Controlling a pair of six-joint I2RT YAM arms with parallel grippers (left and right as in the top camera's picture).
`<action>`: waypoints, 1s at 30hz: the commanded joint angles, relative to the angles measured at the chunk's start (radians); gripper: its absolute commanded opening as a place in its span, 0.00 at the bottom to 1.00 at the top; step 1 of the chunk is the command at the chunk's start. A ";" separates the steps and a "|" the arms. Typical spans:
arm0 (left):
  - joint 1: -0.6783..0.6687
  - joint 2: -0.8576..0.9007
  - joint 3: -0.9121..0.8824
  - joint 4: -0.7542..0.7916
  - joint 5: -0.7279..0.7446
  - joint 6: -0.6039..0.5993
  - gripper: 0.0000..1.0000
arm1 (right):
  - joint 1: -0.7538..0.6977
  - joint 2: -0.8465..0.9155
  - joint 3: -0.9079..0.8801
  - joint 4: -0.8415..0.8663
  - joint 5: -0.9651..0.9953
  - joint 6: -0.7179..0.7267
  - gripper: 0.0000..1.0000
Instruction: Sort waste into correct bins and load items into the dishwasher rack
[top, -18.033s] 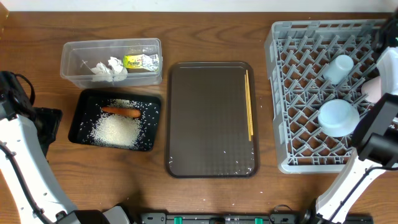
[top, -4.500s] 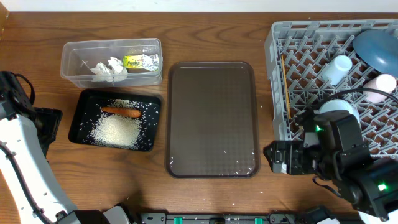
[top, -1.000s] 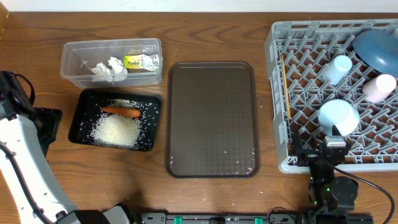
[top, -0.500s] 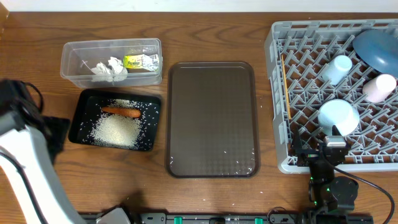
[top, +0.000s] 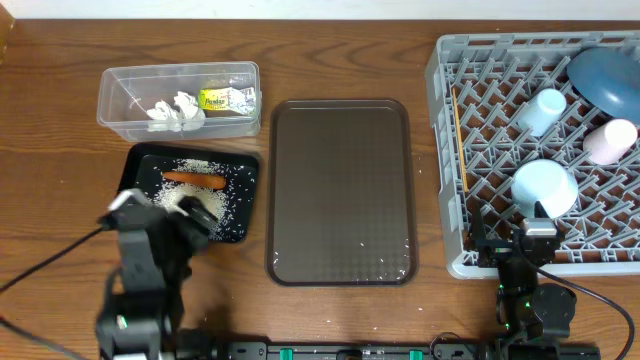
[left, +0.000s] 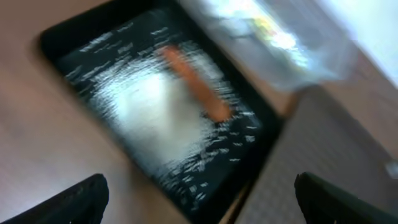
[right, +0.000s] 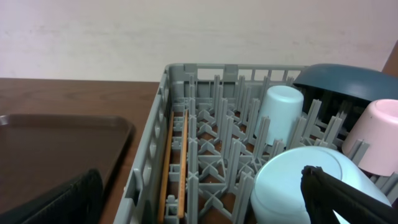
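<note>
Brown wooden tabletop (top: 330, 60) fills the overhead view. At its left, a clear rectangular plastic box (top: 110, 100) holds a crumpled white tissue (top: 175, 108) and a yellow-green printed wrapper (top: 227, 99). Just in front of it, a shallow black rectangular tray (top: 252, 195) carries loose white rice grains (left: 155, 118) and a small orange carrot (top: 193, 180). The left gripper (top: 162, 212) hangs over this tray's near end, jaws spread wide and seemingly empty, though its wrist view is blurred. A larger brown serving tray (top: 340, 190) lies mid-table. At the right, the large grey lattice dishwasher rack (top: 440, 60) contains thin wooden chopsticks (top: 460, 140) along its left wall, a large blue round dish (top: 605, 80), a light-blue cup (top: 545, 110), a white-pinkish cup (top: 610, 140) and a small light-blue bowl (top: 543, 186). The right gripper (right: 199, 202) sits at the rack's near edge, released, grasping nothing.
</note>
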 joint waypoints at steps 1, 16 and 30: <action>-0.048 -0.132 -0.108 0.067 0.002 0.208 0.98 | 0.000 -0.007 -0.003 -0.002 0.008 0.018 0.99; -0.050 -0.394 -0.474 0.478 0.177 0.464 0.98 | 0.000 -0.007 -0.003 -0.002 0.008 0.018 0.99; -0.083 -0.575 -0.609 0.605 0.082 0.464 0.98 | 0.000 -0.007 -0.003 -0.002 0.008 0.018 0.99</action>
